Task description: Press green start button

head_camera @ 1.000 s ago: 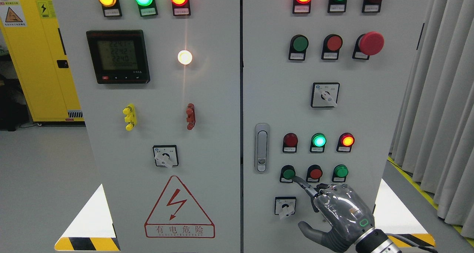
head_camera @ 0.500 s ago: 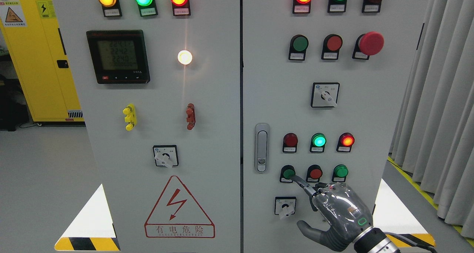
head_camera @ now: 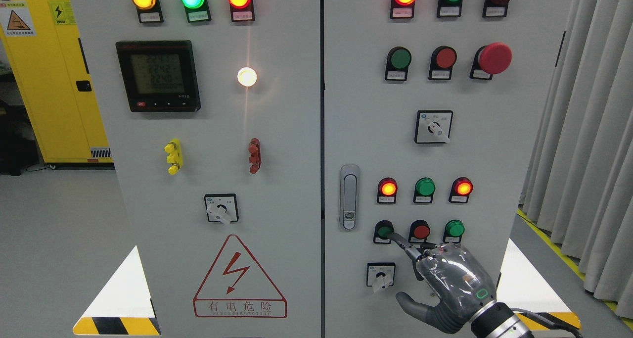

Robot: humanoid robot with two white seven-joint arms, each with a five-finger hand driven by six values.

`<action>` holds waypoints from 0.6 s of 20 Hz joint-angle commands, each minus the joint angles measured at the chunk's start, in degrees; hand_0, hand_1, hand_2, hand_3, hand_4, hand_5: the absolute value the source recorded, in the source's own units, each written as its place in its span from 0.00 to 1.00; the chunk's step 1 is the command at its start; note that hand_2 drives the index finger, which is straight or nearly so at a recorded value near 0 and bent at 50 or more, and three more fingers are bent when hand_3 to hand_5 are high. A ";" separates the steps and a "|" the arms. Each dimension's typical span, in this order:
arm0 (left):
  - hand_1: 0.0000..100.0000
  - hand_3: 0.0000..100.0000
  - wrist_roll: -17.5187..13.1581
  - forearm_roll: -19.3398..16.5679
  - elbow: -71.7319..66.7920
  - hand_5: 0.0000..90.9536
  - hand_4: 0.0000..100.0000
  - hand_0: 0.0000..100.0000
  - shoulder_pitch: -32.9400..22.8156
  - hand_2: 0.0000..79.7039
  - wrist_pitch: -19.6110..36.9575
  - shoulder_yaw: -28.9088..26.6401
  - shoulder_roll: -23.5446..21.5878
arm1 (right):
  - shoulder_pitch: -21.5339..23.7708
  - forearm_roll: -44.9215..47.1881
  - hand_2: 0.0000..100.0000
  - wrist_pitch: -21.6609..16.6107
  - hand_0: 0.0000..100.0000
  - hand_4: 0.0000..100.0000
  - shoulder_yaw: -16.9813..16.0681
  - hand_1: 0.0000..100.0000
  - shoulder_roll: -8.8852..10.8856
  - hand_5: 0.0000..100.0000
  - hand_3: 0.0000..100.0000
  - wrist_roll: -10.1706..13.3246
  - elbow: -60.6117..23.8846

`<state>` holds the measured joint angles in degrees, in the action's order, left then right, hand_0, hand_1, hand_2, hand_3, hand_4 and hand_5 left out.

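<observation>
The green start button (head_camera: 383, 230) is the left one in the bottom row of three buttons on the right cabinet door. My right hand (head_camera: 447, 286) comes up from the lower right. Its index finger (head_camera: 403, 244) is stretched out with the tip touching the green button; the other fingers are curled and the thumb sticks out to the left. It holds nothing. Above the row, the left red lamp (head_camera: 387, 187) and the right red lamp (head_camera: 463, 187) are lit, and the green lamp (head_camera: 425, 186) between them is dark. My left arm is out of view.
A red button (head_camera: 420, 230) and another green button (head_camera: 454, 228) sit right of the pressed one. A rotary switch (head_camera: 381, 275) is just below the finger, a door handle (head_camera: 349, 197) to the left. Curtains (head_camera: 588, 130) hang at the right; a yellow cabinet (head_camera: 44, 71) stands at the back left.
The index fingertip has pushed slightly further onto the green button. The left red lamp above has lit up and the middle green lamp has gone dark.
</observation>
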<state>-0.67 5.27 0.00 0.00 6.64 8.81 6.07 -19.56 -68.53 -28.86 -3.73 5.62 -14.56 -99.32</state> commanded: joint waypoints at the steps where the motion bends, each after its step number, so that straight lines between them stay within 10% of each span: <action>1: 0.56 0.00 -0.03 0.00 1.58 0.00 0.00 0.12 1.67 0.00 -0.05 -0.02 0.00 | -0.04 -0.03 0.00 0.12 0.33 0.71 0.22 0.66 0.01 0.75 0.76 -0.12 0.70; 12: 0.56 0.00 -0.03 0.00 1.58 0.00 0.00 0.12 1.67 0.00 -0.05 -0.02 0.00 | 0.84 1.11 0.00 0.12 0.34 0.70 -0.48 0.66 -0.17 0.75 0.76 0.05 -4.65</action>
<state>-0.67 5.27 0.00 0.00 6.64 8.80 6.06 -19.27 -67.97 -28.65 -3.72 5.61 -14.64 -100.46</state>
